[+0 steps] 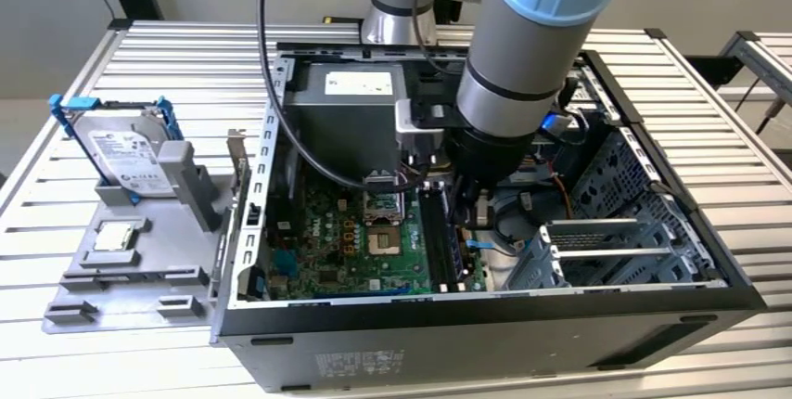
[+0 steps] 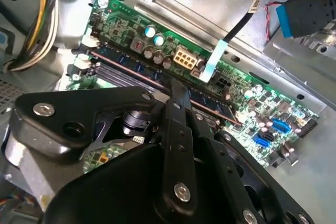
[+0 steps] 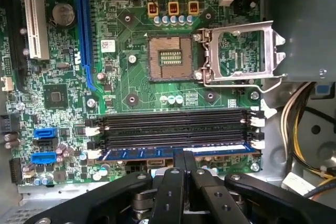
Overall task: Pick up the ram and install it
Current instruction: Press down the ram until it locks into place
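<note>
Black hand [image 3: 185, 156] presses blue ram [image 3: 173, 153] beside empty slots [image 3: 173, 127], cables [image 3: 307, 129] near.

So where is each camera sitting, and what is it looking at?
Exterior view: off the arm, above the table, looking down into the open computer case; the arm reaches in.
First wrist view: on the arm, facing straight onto the motherboard; the gripper meets the ram in its slot.
Second wrist view: on the arm, slanting across the board; the gripper fills the foreground.
Both wrist views share motherboard and gripper.
</note>
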`<state>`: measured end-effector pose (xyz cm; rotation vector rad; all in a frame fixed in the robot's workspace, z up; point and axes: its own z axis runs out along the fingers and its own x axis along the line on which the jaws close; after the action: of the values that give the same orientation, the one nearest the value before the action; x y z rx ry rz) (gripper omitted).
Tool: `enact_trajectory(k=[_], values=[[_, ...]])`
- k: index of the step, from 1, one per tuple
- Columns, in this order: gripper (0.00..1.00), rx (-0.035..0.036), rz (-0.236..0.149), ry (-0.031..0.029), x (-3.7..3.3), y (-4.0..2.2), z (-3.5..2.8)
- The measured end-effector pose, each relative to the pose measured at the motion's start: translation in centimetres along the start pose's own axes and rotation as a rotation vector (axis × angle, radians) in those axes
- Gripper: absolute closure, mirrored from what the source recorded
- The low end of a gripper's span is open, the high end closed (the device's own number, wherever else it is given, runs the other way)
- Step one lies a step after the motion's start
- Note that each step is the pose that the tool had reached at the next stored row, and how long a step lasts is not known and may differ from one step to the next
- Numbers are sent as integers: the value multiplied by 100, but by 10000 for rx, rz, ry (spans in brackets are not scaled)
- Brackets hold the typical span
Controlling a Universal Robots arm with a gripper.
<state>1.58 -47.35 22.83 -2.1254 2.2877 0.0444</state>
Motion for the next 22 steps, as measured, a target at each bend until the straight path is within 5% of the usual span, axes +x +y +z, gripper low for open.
enact_trajectory(k=[6,8,9,19,22], values=[[100,-4,0,17,9,-1,103],[100,-5,0,21,5,-2,89],[100,2,1,-23,0,-1,58],[100,-3,1,3,-10,3,-405],[100,-2,0,-3,-11,3,-416]])
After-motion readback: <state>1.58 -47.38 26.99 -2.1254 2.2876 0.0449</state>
